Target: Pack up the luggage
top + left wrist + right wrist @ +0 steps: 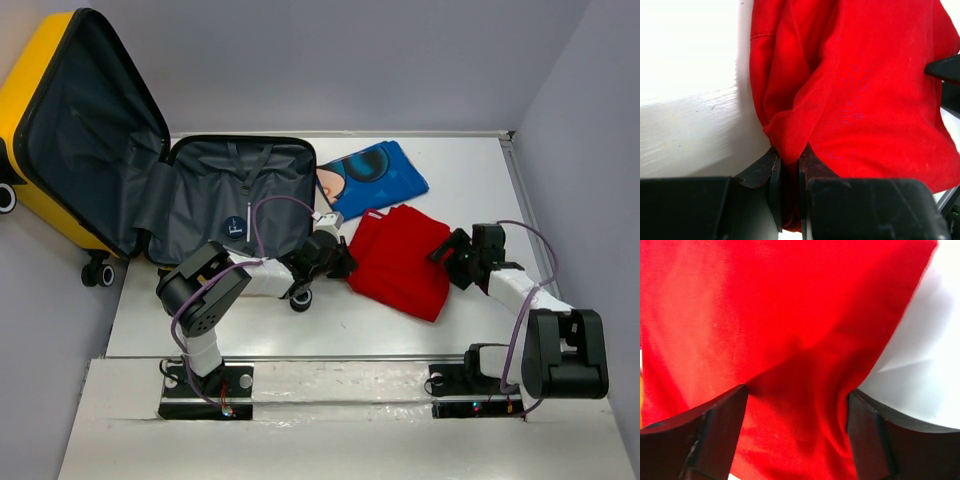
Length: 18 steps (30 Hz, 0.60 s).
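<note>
2 tools on your red cloth (405,262): left tool (790,160) clamps its edge, right tool (795,405) gapes over it; luggage (200,200) lies leftward, nearer the left tool.

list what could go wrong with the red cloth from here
1. The left gripper pinches only a thin fold at the edge of the red cloth, so it may slip out on lifting.
2. The right gripper is open astride the cloth. If the left pulls alone, the cloth could unfold and drag.
3. A hanging cloth might catch the rim of the luggage going in.
</note>
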Motion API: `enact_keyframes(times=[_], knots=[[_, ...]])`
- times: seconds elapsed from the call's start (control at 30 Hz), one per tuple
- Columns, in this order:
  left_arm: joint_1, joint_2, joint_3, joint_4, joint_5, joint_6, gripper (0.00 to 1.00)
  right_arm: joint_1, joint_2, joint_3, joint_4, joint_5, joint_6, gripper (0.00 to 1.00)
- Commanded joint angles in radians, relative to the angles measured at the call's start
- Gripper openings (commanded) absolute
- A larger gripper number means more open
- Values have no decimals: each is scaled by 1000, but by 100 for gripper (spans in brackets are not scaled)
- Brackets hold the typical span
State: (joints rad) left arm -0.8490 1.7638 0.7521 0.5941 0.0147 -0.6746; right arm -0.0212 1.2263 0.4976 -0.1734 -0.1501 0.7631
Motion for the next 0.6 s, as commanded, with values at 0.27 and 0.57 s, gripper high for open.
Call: enact_keyframes(times=[0.27,0.57], knots=[[-35,45,72,-7,4,12,6,4,139,-120,256,-322,12,30],[-59,-10,79,-34,5,18,6,4,-192,-198,310,-325,39,7]])
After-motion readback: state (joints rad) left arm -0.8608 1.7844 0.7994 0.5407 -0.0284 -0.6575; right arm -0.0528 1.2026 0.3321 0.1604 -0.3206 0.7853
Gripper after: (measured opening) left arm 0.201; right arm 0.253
